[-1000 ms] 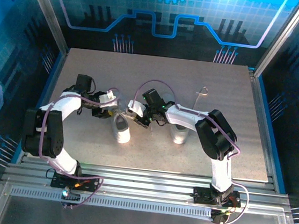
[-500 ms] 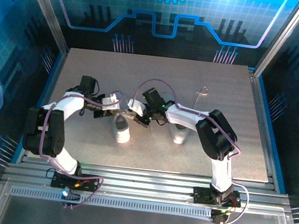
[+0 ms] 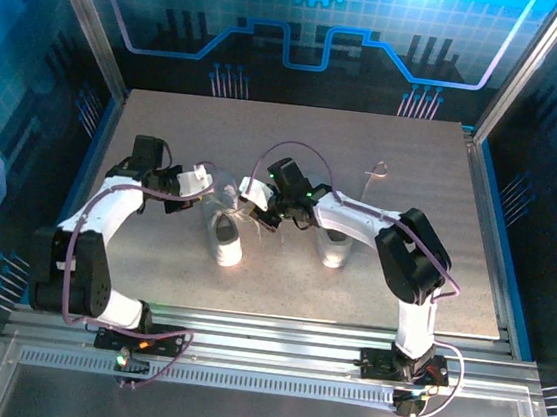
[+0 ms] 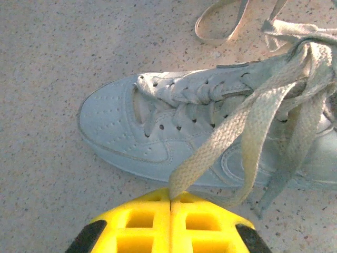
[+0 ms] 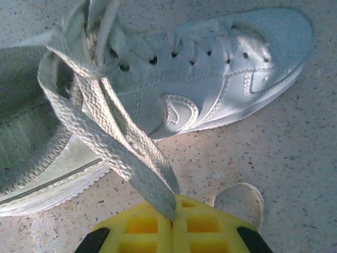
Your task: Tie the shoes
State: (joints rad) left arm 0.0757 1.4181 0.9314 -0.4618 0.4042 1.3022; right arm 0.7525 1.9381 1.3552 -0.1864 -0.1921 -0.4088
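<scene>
One change: left claw (image 4: 170,196) on lace (image 4: 231,132)

The left arm (image 3: 107,211) and the right arm (image 3: 358,218) look the same. Each one has smooth white tubes joined by fat black round parts. A thin purple cable (image 3: 73,246) runs along the left arm. Another purple cable (image 3: 290,151) loops by the right arm. The left base (image 3: 128,337) and the right base (image 3: 406,369) are small and black, with tiny coloured lights near them. The left gripper (image 4: 170,196) has two bright yellow fingers (image 4: 137,226) with square holes, like a waffle, and black corners. The right gripper (image 5: 172,208) has the same yellow fingers (image 5: 205,226) and black corners.
</scene>
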